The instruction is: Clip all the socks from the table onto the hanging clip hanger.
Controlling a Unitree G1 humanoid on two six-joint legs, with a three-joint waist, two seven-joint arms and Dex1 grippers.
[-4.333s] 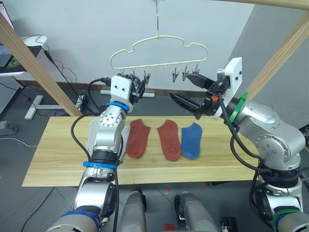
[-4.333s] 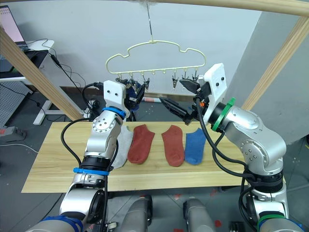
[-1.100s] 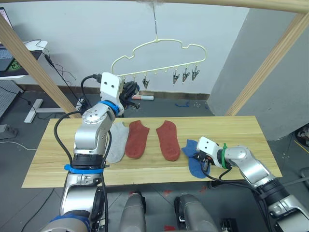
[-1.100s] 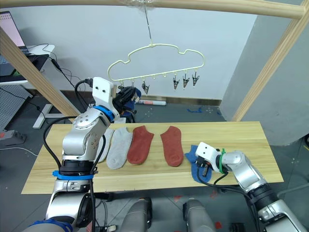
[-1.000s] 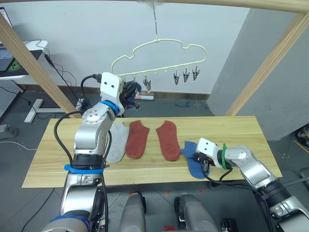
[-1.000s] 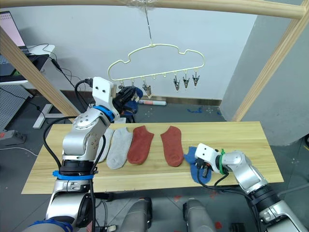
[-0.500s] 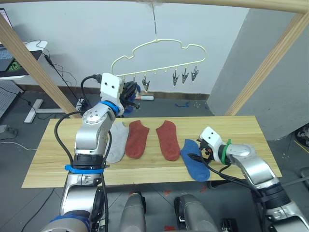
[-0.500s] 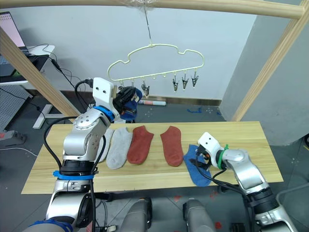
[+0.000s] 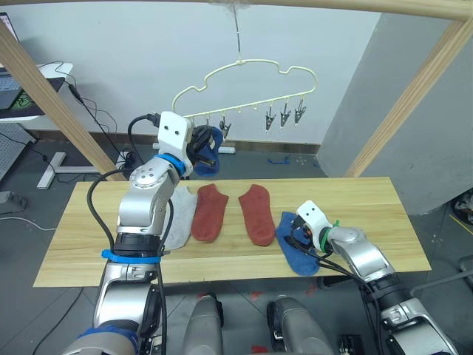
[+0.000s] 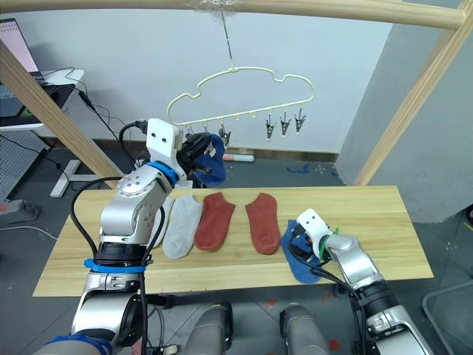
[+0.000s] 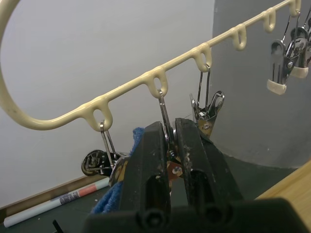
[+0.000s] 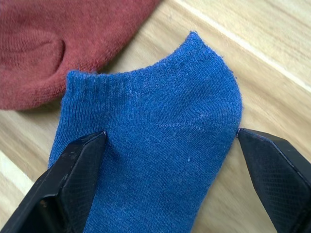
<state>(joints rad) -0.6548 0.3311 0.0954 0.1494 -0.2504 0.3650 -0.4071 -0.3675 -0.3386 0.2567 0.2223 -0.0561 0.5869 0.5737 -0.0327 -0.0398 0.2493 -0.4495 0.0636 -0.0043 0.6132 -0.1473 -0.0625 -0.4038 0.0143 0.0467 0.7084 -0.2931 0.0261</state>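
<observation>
Lowered again, right gripper (image 12: 170, 160) straddles the blue sock (image 12: 155, 145), jaws apart; left gripper (image 11: 167, 145) jaws together.

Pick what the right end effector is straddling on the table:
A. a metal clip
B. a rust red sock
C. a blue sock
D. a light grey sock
C: the right wrist view shows the open right end effector with a finger on each side of the blue sock.

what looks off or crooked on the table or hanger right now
The blue sock on the table lies skewed at the near edge, out of line with the neat rust red socks, between the right gripper's open fingers. The clip hanger hangs tilted, lower at the left gripper, which is shut on a clip beside another blue sock.
</observation>
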